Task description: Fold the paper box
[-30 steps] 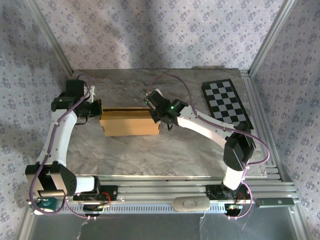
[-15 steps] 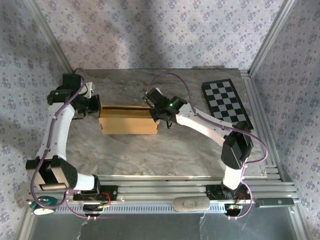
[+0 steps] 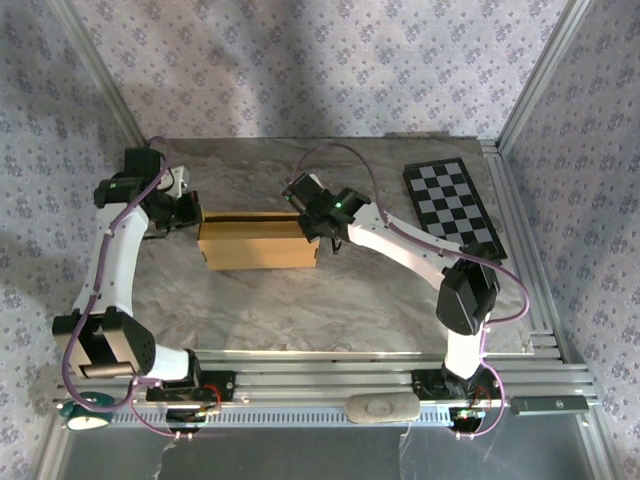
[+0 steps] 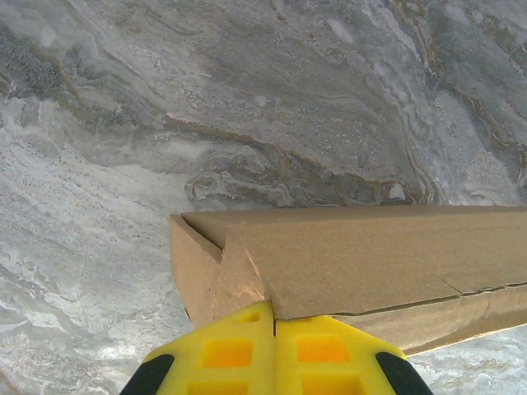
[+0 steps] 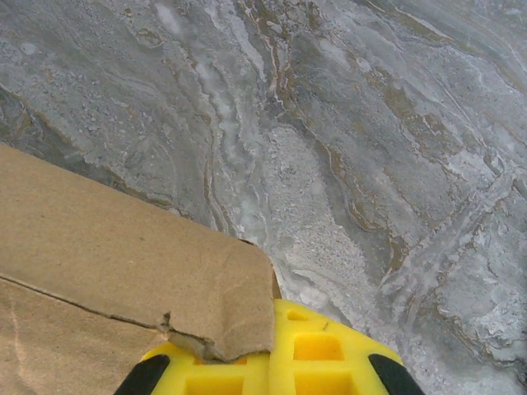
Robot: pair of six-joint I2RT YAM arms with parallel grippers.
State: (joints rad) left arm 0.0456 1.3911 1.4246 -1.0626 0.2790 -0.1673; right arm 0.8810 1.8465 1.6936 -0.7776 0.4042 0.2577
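Paper box (image 3: 258,243) in the middle of the surface (image 3: 300,310), long axis from left to right. At its left end, left hand (image 4: 273,311), pressed together, touching the cardboard. At its right end, right hand (image 5: 272,346), also pressed together, against a corner flap. Both equally near.

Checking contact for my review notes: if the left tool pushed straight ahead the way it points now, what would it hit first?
The paper box. The shut left tool sits right at the box's end, apparently touching the folded flap edge there. The marble table lies beyond. Exact contact is hard to judge from the wrist view.
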